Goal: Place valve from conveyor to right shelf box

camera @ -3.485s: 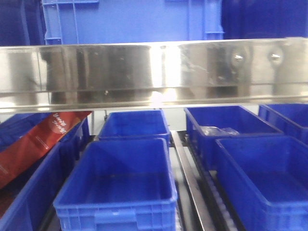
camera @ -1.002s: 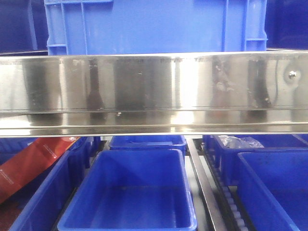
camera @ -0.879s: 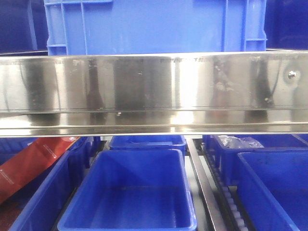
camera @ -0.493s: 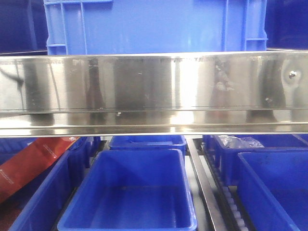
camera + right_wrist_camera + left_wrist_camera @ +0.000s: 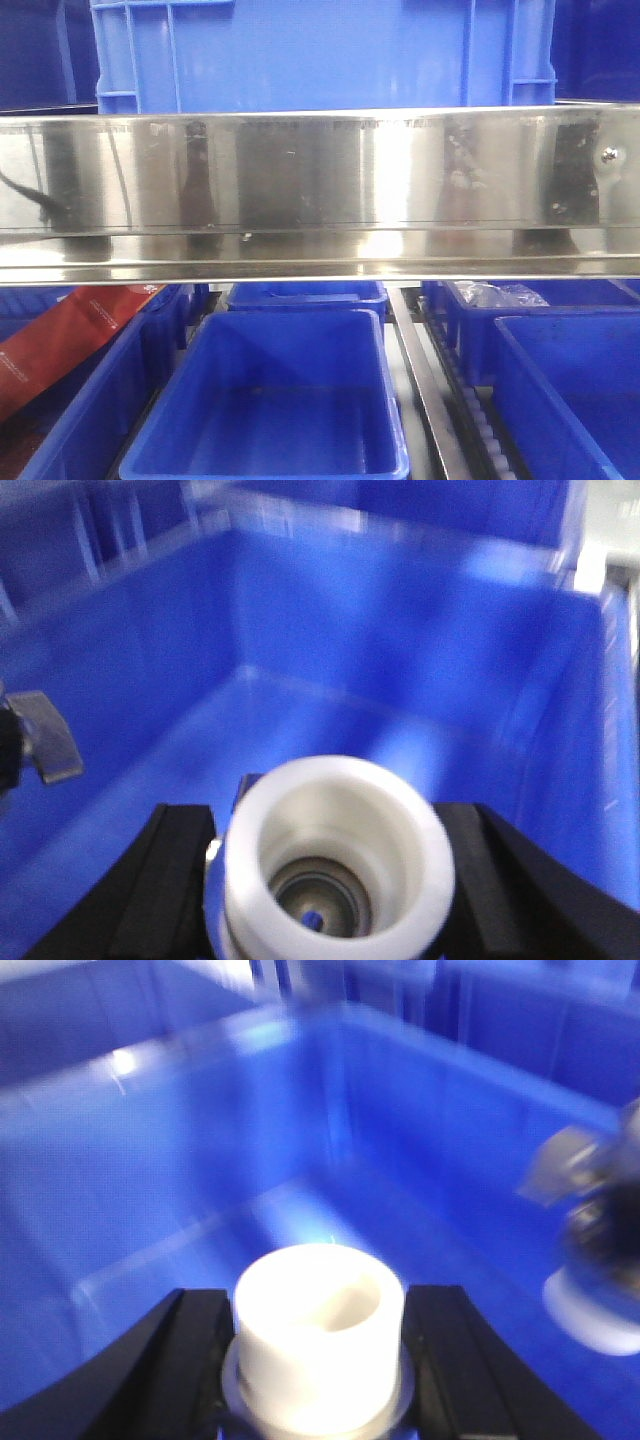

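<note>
My left gripper (image 5: 318, 1365) is shut on a white cylindrical valve end (image 5: 318, 1325), held between its black fingers (image 5: 185, 1355) inside a blue bin (image 5: 180, 1150). My right gripper (image 5: 335, 885) is shut on another valve's white open collar (image 5: 336, 805) over a blue bin floor (image 5: 330, 630). The second valve shows blurred at the right of the left wrist view (image 5: 595, 1260). A metal lever (image 5: 42, 738) of the other valve shows at the left edge of the right wrist view. The shelf's steel front rail (image 5: 320, 180) fills the front view; no gripper shows there. The conveyor is out of view.
Under the rail stand blue bins: centre (image 5: 265, 330), right (image 5: 520, 335) and left, holding a red bag (image 5: 60, 340). A back right bin holds a clear plastic bag (image 5: 495, 293). A roller track (image 5: 430, 390) runs between bins. A large blue crate (image 5: 320, 50) stands on top.
Since 3.5 s ago the front view has closed in on the shelf rail. Over the last second only dark reflections at the rail's left and right ends have shifted.
</note>
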Robot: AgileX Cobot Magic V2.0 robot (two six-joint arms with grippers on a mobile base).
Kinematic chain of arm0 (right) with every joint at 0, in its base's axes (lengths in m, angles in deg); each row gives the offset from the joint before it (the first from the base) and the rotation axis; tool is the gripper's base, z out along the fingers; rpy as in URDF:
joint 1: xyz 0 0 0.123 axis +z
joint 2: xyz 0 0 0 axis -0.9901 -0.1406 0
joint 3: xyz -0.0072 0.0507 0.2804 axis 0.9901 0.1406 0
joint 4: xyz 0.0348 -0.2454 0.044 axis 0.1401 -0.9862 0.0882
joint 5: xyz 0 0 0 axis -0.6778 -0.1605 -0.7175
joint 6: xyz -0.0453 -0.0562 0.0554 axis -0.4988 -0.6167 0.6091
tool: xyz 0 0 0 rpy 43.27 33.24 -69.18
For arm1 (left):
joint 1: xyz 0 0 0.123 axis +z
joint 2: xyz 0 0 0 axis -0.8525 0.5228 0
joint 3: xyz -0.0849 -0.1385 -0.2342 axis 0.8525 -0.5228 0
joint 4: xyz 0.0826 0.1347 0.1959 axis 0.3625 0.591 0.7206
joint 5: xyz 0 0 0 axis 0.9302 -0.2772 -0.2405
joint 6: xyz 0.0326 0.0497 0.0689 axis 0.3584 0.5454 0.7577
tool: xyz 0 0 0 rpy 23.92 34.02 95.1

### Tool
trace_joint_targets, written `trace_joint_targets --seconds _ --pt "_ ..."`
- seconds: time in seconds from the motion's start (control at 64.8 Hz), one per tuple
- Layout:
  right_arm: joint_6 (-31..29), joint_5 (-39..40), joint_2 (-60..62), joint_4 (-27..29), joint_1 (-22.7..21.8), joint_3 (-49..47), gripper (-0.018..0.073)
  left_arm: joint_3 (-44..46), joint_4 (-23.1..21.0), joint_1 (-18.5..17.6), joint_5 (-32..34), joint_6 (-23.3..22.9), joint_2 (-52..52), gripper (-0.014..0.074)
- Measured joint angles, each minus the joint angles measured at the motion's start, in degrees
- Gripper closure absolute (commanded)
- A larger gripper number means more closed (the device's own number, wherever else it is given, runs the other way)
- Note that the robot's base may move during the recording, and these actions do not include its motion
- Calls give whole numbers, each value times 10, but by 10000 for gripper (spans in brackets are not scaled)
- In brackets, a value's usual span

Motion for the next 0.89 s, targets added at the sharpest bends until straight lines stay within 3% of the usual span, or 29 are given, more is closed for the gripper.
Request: trace_joint_targets --seconds 0.185,0.293,0.355,0.478,0.571,0.786,0.894 --pt "0 -10 -11 0 0 0 189 0 -1 0 0 0 12 141" --pt "0 -4 -9 0 0 -3 34 5 -2 0 4 0 12 46" --pt "0 1 -2 0 0 -5 15 5 -4 0 5 0 11 48" --pt "0 0 15 0 0 -6 86 5 -4 0 -8 0 4 97" --pt "0 -11 38 0 0 -6 225 5 -4 0 -33 0 -14 209" --pt "0 -49 111 1 -10 -7 729 6 6 0 -104 0 -84 709" --pt "0 -63 147 0 -14 3 720 6 7 8 -140 0 -116 708"
